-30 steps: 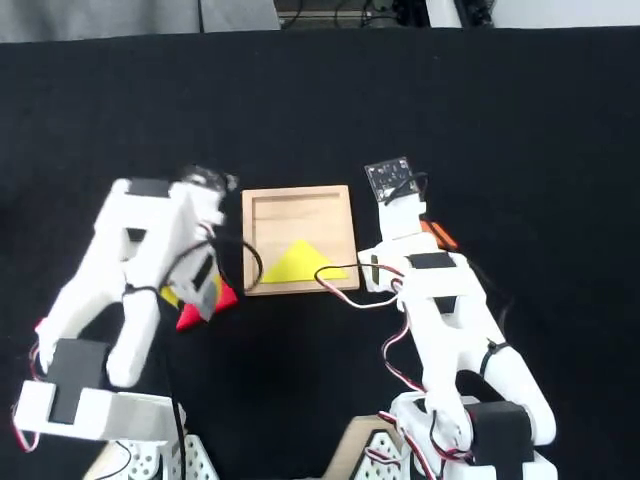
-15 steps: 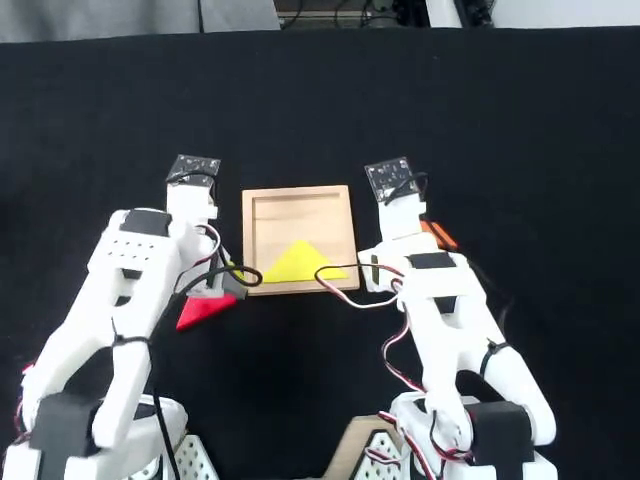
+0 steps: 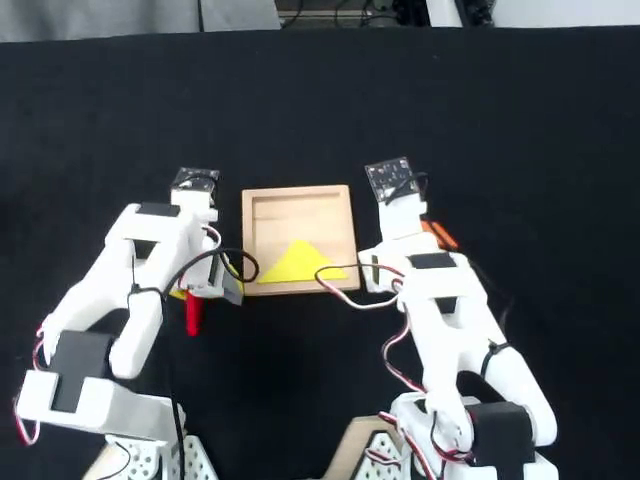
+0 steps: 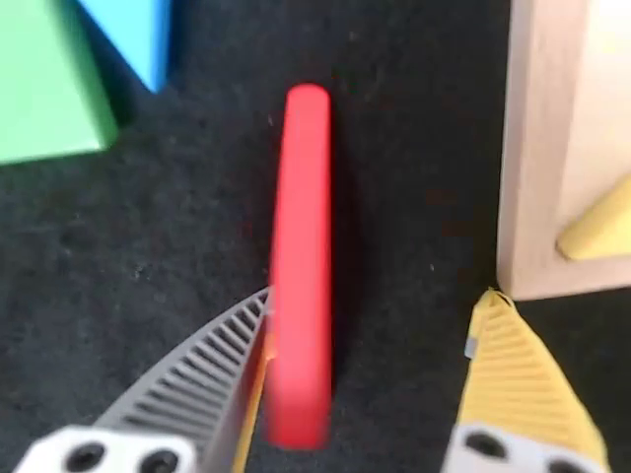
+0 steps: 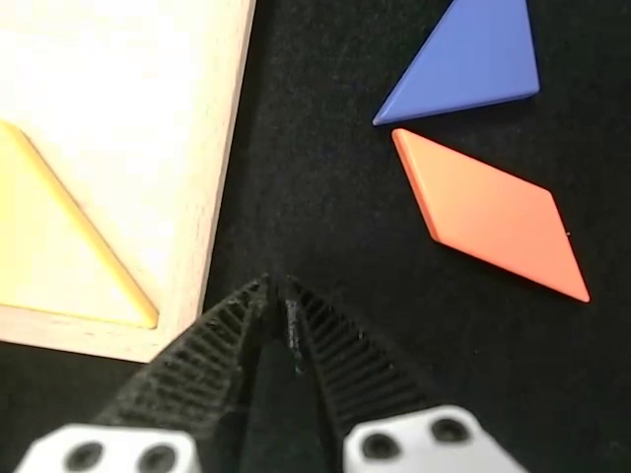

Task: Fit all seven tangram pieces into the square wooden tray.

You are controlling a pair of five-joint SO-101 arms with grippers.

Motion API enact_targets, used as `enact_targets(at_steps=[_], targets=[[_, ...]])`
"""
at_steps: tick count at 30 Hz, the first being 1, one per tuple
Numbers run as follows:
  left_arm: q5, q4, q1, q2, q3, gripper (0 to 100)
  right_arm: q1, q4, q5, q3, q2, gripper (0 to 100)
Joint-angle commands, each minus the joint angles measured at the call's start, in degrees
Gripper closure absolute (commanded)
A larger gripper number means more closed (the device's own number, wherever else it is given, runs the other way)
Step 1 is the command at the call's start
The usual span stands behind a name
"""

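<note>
Tangram tray (image 3: pixel 297 190) made of wood is sitting in the middle of the black surface (image 3: pixel 500 100), between the two arms. A yellow triangle (image 3: pixel 295 262) is lying flat inside the tray, against the wall nearest the arms.

A red piece (image 4: pixel 301 266) is standing up on its thin edge just beside the tray, on the left arm's side. The left end effector (image 4: pixel 375 296) is hanging wide apart around it. Its grey finger (image 4: pixel 207 394) is touching the red piece. Its yellow finger (image 4: pixel 513 374) is staying apart from the piece, close to the tray's corner. A green piece (image 4: pixel 44 79) and a light blue piece (image 4: pixel 133 34) are lying on the far side of the red piece from the tray.

The right end effector (image 5: pixel 278 288) is hanging just outside the tray's other wall, with its fingers pressed together and nothing between them. A dark blue triangle (image 5: pixel 468 59) and an orange slanted piece (image 5: pixel 488 212) are lying flat near that side of the tray, close together but not touching.
</note>
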Motion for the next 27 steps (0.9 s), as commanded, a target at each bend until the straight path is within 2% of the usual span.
enact_targets(at_steps=[1,11,19,22,27], targets=[[-0.79,-0.97,-0.84,-0.09,-2.86,70,0.70,-1.05,-0.35,-0.22,-2.07,98.7],[-0.79,0.70,-0.84,-0.09,-4.44,71,0.70,-1.05,-0.35,-0.22,-2.07,98.7],[-0.79,1.32,-4.00,-0.09,-7.25,94,0.70,-1.05,-0.35,-0.22,-2.07,98.7],[-0.79,6.86,-4.26,-0.09,-10.07,97,0.70,-1.05,-0.35,-0.22,-2.07,98.7],[-0.79,22.07,-2.42,-0.09,-20.97,97,-1.14,-1.05,-0.26,-0.13,-2.07,98.7]])
